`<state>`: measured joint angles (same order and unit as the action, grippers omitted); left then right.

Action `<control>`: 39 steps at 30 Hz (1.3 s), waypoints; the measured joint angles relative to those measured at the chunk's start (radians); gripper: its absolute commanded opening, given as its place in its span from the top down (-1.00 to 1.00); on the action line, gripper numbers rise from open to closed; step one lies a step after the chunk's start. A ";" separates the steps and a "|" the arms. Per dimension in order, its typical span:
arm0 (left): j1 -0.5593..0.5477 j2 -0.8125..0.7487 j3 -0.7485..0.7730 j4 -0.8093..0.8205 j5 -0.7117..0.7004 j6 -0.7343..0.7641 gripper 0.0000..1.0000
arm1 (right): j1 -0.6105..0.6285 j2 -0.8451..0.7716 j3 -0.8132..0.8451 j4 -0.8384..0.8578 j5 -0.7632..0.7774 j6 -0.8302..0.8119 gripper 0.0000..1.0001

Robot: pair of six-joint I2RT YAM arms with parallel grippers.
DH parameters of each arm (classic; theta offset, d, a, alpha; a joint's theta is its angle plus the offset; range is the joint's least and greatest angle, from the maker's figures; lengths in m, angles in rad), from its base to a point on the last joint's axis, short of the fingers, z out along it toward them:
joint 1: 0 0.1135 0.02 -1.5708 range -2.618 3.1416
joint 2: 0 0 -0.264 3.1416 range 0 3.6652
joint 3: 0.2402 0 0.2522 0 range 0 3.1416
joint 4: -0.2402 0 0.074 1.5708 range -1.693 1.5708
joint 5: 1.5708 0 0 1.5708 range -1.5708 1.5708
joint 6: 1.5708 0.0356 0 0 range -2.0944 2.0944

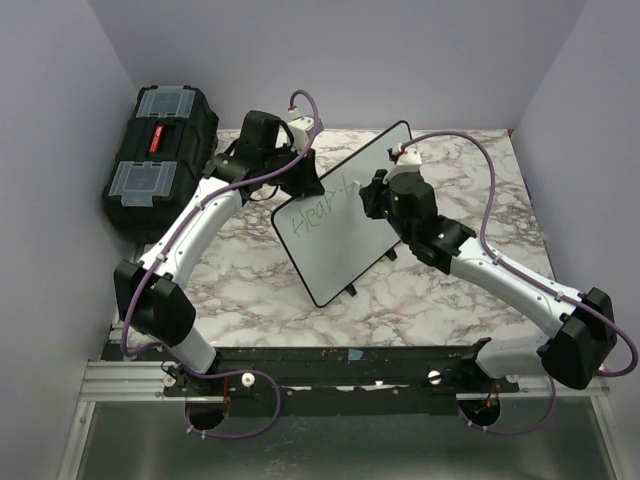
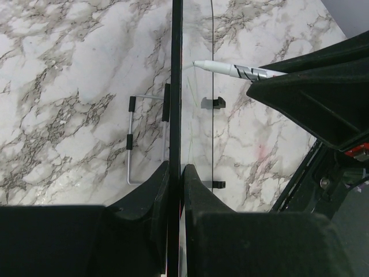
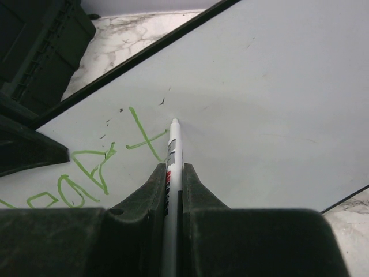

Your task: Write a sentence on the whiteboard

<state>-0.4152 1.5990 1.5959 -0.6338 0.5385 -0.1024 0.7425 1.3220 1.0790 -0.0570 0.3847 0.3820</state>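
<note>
Marble table (image 1: 240, 285) in a lilac-walled booth, and I'm standing the whiteboard (image 1: 340, 255) tilted up in the middle of it, my left gripper (image 2: 176, 170) clamping down on its edge so it's not sliding around while I'm writing. My right gripper (image 3: 173, 170) is pinching the marker (image 3: 173, 141) tight, tip sitting right at the board beside the sentence (image 3: 147, 139), which is looking like one green word so far, so I'm guessing plenty's left.

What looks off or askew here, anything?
Nothing spilled or broken. The whiteboard stands skewed diagonally to the table edges, its edge clamped in the left gripper. Small dark specks dot it near the sentence.
</note>
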 measured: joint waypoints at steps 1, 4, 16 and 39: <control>-0.003 -0.002 0.000 0.000 0.000 0.000 1.00 | 0.000 -0.002 0.004 -0.001 0.004 -0.005 0.99; -0.008 -0.006 0.000 0.001 0.000 0.000 1.00 | 0.000 -0.021 0.012 -0.017 0.013 -0.015 0.99; -0.008 -0.010 -0.006 0.007 -0.002 0.000 1.00 | 0.000 -0.136 0.012 -0.042 0.011 -0.018 0.99; -0.009 -0.059 -0.078 0.060 -0.016 -0.022 1.00 | 0.000 -0.196 -0.067 -0.063 -0.085 0.003 0.99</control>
<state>-0.4240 1.5398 1.5181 -0.5743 0.5224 -0.1242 0.7422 1.1263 1.0122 -0.1204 0.2996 0.3847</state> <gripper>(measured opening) 0.124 0.132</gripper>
